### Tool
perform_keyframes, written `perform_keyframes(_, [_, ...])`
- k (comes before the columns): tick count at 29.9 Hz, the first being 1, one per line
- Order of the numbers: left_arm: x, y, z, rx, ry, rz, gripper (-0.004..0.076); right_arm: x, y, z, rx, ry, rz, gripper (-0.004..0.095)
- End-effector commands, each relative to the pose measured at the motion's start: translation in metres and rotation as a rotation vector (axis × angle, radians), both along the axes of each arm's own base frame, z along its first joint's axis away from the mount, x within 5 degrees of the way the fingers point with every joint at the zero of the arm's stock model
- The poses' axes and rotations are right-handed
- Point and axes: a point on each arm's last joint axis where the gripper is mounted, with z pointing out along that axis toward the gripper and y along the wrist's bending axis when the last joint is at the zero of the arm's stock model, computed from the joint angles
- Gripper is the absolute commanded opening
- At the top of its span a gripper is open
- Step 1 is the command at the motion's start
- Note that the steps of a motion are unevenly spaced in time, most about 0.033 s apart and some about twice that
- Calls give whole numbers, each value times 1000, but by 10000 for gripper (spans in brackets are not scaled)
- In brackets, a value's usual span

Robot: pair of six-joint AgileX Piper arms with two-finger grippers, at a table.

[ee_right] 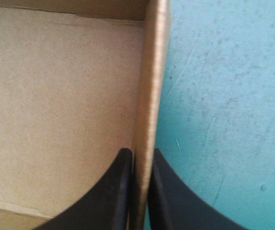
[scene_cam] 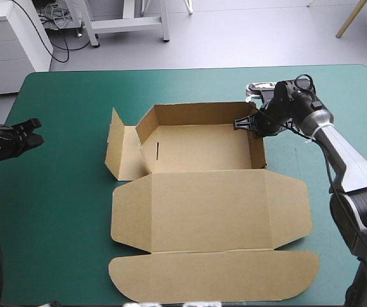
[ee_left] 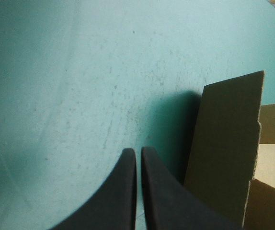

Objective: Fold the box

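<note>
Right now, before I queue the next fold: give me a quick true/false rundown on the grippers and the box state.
1. The right gripper is shut on the box, pinching its right wall. True.
2. The left gripper holds the box's left side. False: it is shut on nothing, over the bare teal-green cover, apart from the box.
3. The lid lies flat on the table, on the near side of the tray. True.
4. The box is a flat sheet with no walls raised. False: the far wall and the right wall stand upright.
</note>
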Motion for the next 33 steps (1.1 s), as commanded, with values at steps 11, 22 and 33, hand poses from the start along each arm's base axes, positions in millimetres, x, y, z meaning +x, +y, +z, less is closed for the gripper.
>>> perform_keyframes(11, [-2, -3, 22, -10, -90, 28, 14, -9, -2, 43, 13, -30, -8, 858])
perform_keyframes(22, [-2, -3, 22, -10, -88, 29, 14, -44, -16, 126, 44, -236, -87, 856])
perform_keyframes(33, [-2, -3, 22, -24, -82, 43, 14, -92, -25, 179, 128, -369, -137, 854])
